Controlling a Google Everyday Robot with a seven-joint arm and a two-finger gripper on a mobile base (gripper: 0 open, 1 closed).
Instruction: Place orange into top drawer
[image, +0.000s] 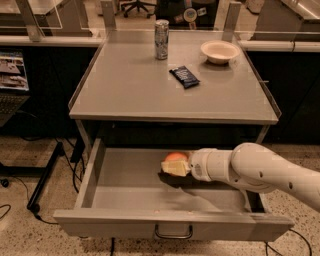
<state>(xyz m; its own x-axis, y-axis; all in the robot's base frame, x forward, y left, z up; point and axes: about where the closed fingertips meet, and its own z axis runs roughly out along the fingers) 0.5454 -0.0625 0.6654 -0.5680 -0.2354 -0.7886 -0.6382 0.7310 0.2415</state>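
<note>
The top drawer (125, 192) is pulled wide open below the grey table top, its curved pull handle (173, 233) at the front centre. My white arm reaches in from the right, and the gripper (173, 166) is inside the drawer near its middle. It is opening around the orange (175, 157), whose top shows above the pale fingers (175, 168). The orange rests on the drawer floor, by a dark shadow.
On the table top (130, 90) stand a drink can (161, 32) at the back, a cream bowl (219, 51) at the back right and a dark snack packet (184, 76) between them. Cables and a stand leg lie on the floor at the left.
</note>
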